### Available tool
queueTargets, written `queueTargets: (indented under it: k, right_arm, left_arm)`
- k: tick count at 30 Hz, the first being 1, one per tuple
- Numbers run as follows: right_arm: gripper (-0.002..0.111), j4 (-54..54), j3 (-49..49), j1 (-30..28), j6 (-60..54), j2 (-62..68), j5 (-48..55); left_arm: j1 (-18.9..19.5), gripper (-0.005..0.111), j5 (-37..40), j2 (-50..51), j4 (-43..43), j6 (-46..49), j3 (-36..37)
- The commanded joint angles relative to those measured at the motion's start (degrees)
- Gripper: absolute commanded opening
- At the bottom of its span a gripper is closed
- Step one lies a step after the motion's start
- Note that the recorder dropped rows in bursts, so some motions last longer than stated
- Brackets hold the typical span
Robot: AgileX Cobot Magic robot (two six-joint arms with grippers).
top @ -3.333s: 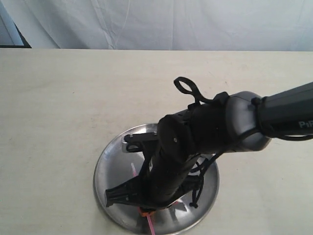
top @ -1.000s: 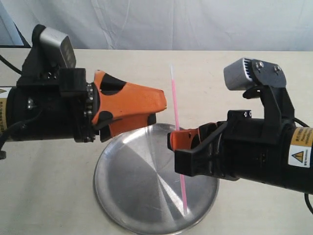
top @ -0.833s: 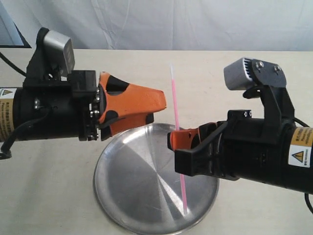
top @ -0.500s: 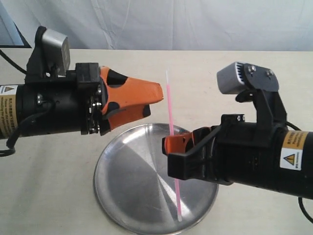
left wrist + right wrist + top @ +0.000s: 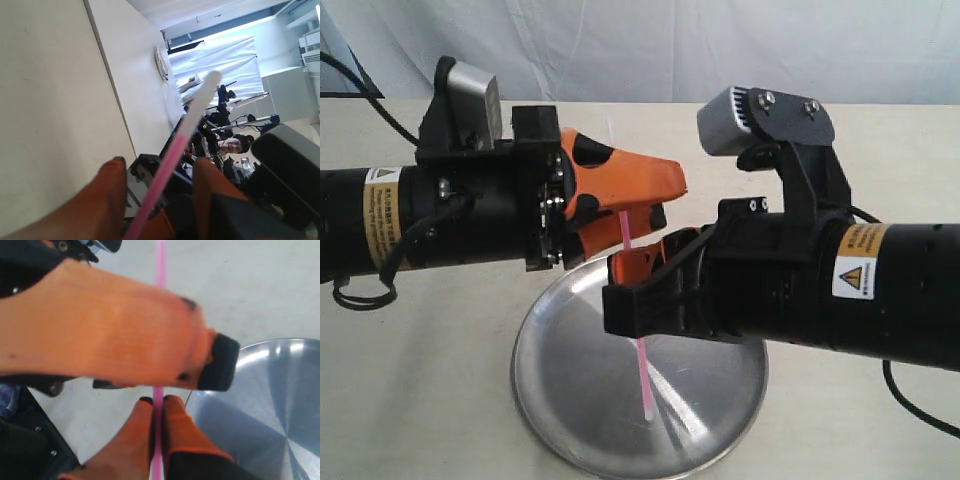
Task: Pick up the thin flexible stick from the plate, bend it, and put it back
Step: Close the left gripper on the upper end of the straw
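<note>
Your stick [image 5: 643,375] stands almost upright above the plate [image 5: 560,400], pinched near its middle by the right gripper [image 5: 632,262].
In the exterior view it runs from 12 o'clock down to 6 o'clock, its pale top leaning a little toward 11, and its lower tip hangs over the plate's middle; you cannot tell whether the tip touches the metal. Your right gripper comes in from 3 o'clock with its orange fingers [image 5: 140,440] pressed together on the stick [image 5: 160,260]. Your left gripper [image 5: 665,195] comes in from 9 o'clock, just above the right one, with its fingers [image 5: 100,200] spread apart and the stick [image 5: 185,130] passing between them. The plate lies on the pale table [image 5: 420,380].
</note>
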Motion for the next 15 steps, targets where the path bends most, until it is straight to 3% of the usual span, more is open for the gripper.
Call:
queueTargets:
  k: [1,2,3,15]
  right_arm:
    - [-0.001,-0.43,-0.48,0.04,-0.48,-0.45,1.31]
    - [-0.001,-0.18,-0.48,0.04,-0.48,-0.62,1.2]
    - [-0.001,-0.19,-0.48,0.04,-0.48,-0.87,1.2]
    - [-0.001,-2.9,-0.48,-0.06,-0.49,-1.52,4.86]
  left_arm:
    - [-0.46,0.012,-0.68,0.96,-0.23,3.05,-2.51]
    - [-0.46,0.002,-1.11,0.96,0.69,4.49,-2.87]
    - [-0.46,0.0,-1.42,0.96,1.23,5.63,-3.13]
    - [-0.46,0.0,-2.8,0.86,2.1,8.29,-3.63]
